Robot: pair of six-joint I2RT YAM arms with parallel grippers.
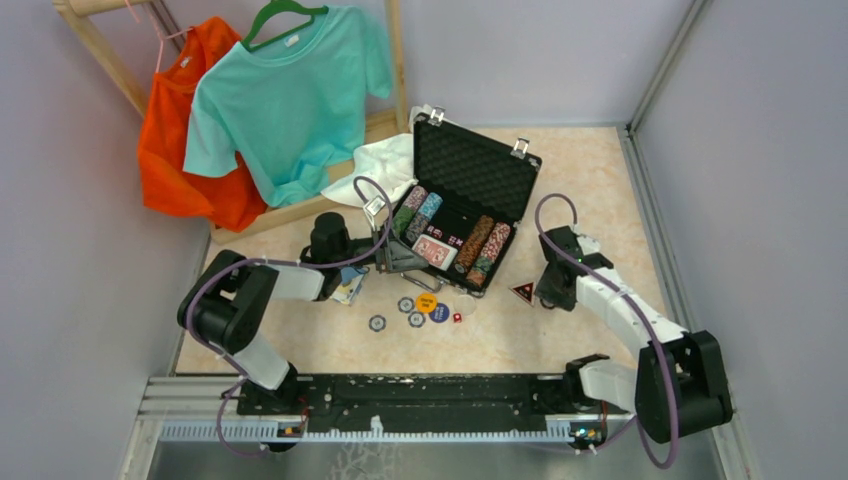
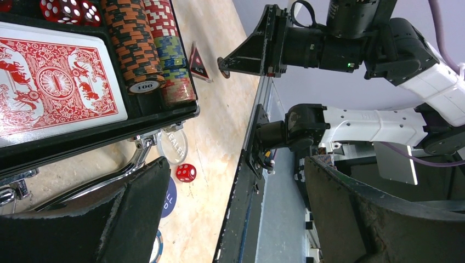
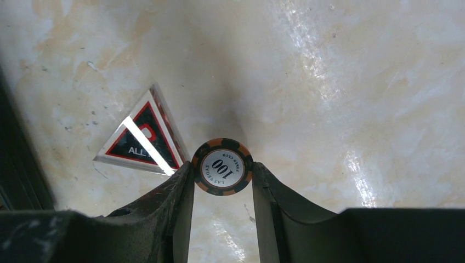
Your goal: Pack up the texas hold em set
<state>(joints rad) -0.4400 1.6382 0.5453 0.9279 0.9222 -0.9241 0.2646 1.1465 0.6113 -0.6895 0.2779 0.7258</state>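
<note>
Case [image 1: 475, 172]: open on the table [image 1: 590, 180], lid upright at the far side, base towards me.
Chip rows [image 2: 134, 44]: lying on their sides in the base troughs, two rows at each end.
Red card deck [image 2: 52, 87]: flat in the middle compartment, back side up.
Red dice [image 2: 68, 8]: in the base, just beyond the deck.
My left gripper [image 2: 237, 164]: fingers spread wide with nothing between them, hanging at the case's near edge over its silver handle.
My right gripper [image 3: 222, 170]: clenched on the 100 chip [image 3: 222, 166], one finger against each side of its rim, the printed face towards the wrist camera.
Chip height: I cannot tell whether its lower edge touches the table.
All-in triangle [image 3: 141, 142]: flat on the table just beside the held chip, between it and the case's right end.
Dealer button [image 2: 174, 145]: clear disc on the table against the case's front wall.
Loose red die [image 2: 186, 172]: on the table, just beside the dealer button.
Orange button [image 1: 427, 303] and blue button [image 1: 439, 313]: side by side on the table in front of the case.
Loose chips [image 1: 377, 323]: three on the table, near those buttons.
White cloth [image 1: 375, 165]: bunched at the case's far left corner.
Teal shirt [image 1: 290, 95], orange shirt [image 1: 185, 130]: on hangers at the far left.
</note>
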